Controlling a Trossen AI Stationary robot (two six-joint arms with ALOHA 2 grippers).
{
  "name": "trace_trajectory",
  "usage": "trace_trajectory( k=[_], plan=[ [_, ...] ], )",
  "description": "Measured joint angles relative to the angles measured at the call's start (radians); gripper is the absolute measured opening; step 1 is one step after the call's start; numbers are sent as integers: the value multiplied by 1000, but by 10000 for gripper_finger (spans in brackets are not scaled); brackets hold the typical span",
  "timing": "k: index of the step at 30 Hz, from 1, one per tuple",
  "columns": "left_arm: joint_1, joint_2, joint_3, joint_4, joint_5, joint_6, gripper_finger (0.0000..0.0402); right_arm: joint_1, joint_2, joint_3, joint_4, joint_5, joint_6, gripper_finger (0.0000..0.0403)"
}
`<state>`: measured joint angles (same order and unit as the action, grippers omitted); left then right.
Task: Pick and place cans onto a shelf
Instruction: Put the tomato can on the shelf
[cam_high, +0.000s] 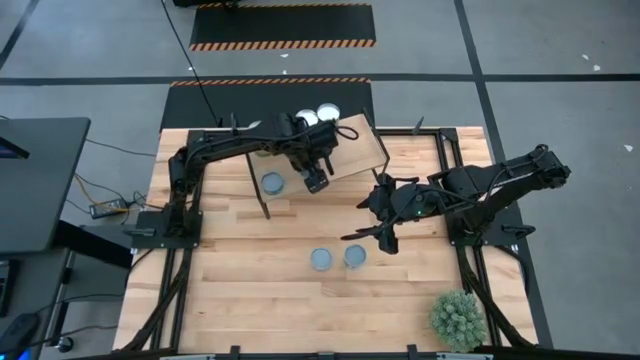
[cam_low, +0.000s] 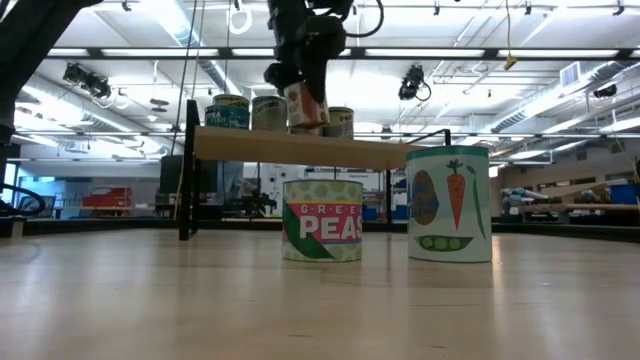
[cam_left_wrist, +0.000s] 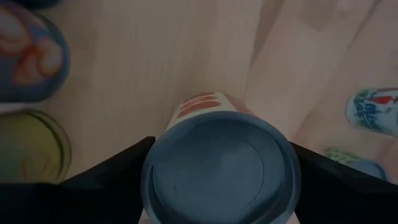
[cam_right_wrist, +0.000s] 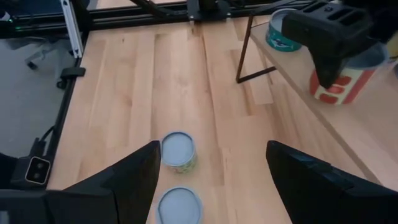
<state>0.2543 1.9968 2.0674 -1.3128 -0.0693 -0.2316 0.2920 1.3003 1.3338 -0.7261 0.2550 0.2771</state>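
The shelf is a light-wood plank on black legs at the table's far middle. My left gripper is over it, shut on a can with a blue-grey top and a red-and-cream label; it also shows in the low view. Other cans stand on the plank. Two cans stand on the tabletop: a short green-peas one and a taller one with vegetables. My right gripper is open and empty above the table, near these two. My left gripper pinches the can's round side wall just below its top rim, one finger on each side. The fingers come from above, pointing down. The can is slightly tilted, its bottom at the plank; whether it rests there, I cannot tell.
A green spiky plant stands at the table's near right corner. A black shelf leg reaches the table near the shelf's left end. Bare tabletop lies toward the near left.
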Motion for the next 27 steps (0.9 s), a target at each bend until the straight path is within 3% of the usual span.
trace_trajectory(
  k=[9,16,27],
  plan=[
    [0,-1,0,15,-18,-37,319,0,0,0,0,-2,0,300],
    [2,-1,0,-136,-23,-147,319,0,0,0,0,-8,0,300],
    [1,-1,0,-188,-45,-134,319,0,0,0,0,-22,0,300]
  ],
)
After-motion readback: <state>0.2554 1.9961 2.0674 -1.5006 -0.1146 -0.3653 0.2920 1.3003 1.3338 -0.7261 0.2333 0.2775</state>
